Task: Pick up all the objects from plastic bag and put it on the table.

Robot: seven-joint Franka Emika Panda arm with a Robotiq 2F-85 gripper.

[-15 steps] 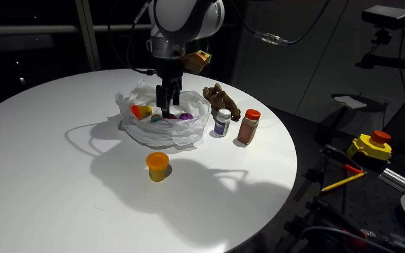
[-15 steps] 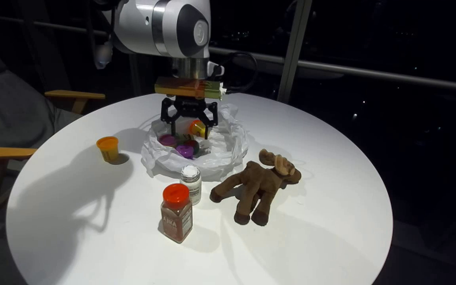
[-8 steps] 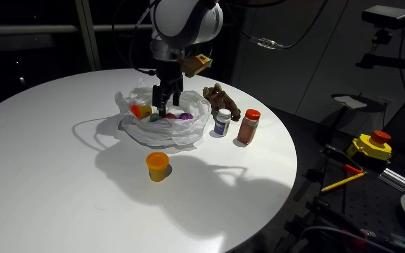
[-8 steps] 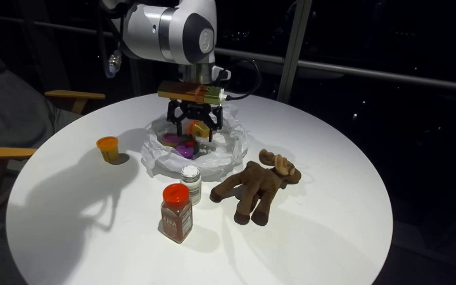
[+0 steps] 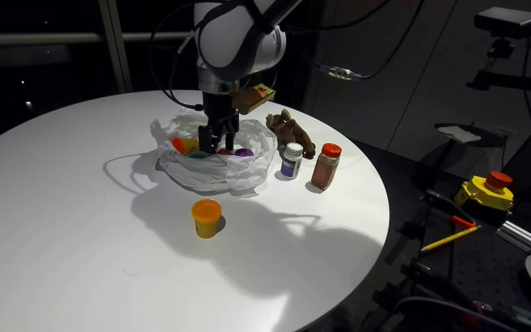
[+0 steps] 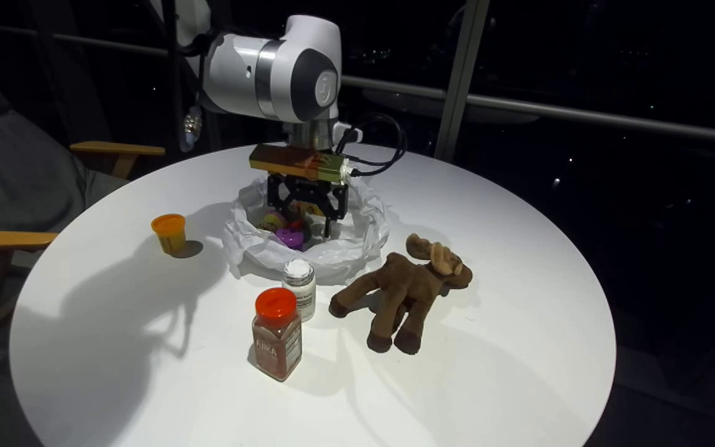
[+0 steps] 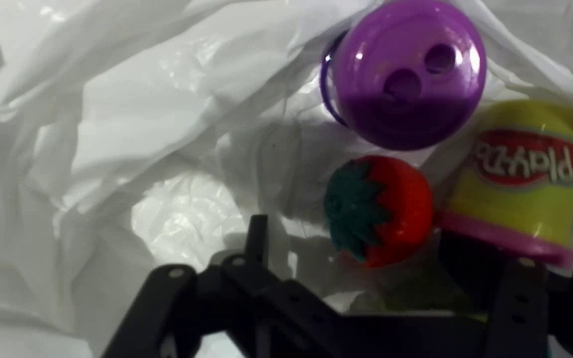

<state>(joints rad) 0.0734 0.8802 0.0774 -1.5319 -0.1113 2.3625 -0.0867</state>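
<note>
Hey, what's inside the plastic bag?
A purple toy, red ball, pink-lidded yellow cup, orange-lidded yellow cup and something teal. Anything beneath them or behind the gripper is hidden.

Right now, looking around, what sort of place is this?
Probably a robotics lab or workshop: I see a robot arm, a yellow-and-red emergency-stop button and what looks like a mounted camera.

The plush (image 6: 408, 282) lies on the table (image 6: 494, 372) beside the bag (image 6: 340, 259).
</note>
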